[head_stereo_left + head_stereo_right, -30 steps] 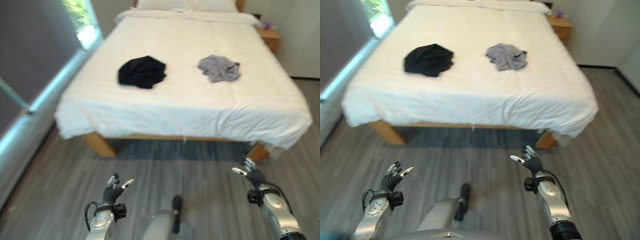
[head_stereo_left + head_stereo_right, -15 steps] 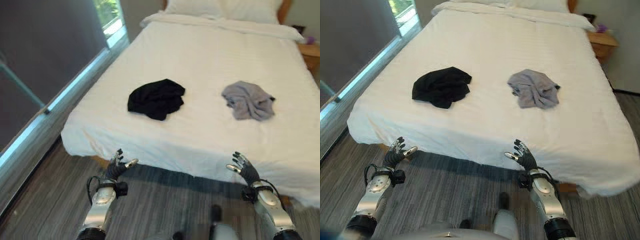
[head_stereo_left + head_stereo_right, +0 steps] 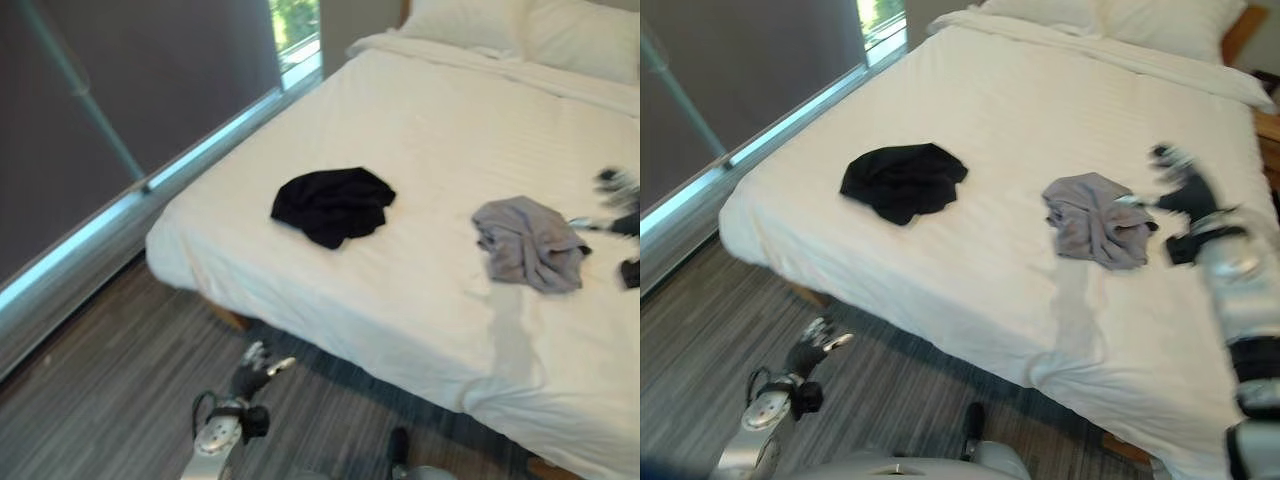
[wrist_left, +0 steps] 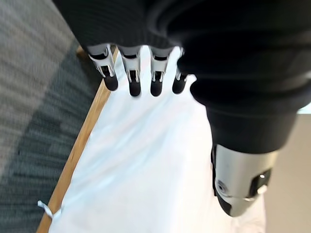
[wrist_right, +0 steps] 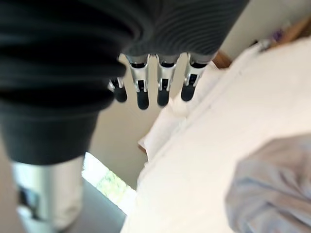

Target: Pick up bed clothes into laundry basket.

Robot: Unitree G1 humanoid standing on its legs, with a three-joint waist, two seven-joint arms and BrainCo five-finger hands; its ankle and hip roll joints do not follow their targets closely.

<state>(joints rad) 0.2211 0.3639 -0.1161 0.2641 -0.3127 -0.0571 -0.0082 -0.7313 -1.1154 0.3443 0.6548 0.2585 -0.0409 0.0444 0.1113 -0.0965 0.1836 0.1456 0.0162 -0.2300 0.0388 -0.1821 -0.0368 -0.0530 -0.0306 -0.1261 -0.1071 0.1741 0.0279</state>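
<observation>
While I steer from here, risks by label:

Right hand (image 3: 1185,190): fingers straight, holding nothing; it hovers just beside the crumpled grey cotton garment (image 3: 1095,218) on the white-sheeted bed (image 3: 420,110); closing early, I judge, could snag the sheet as well as the cloth.

Left hand (image 3: 255,366): relaxed and empty, low by the bed's edge over the grey wood-grain floor (image 3: 110,390).

Black bundled garment (image 3: 333,203): well apart from the grey one, nearer the window side; it needs a separate reach.

Laundry basket: I cannot place it; a carry could go astray.

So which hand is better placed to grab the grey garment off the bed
The right hand: it hovers open beside the grey garment on the bed. The left hand hangs low over the floor.
</observation>
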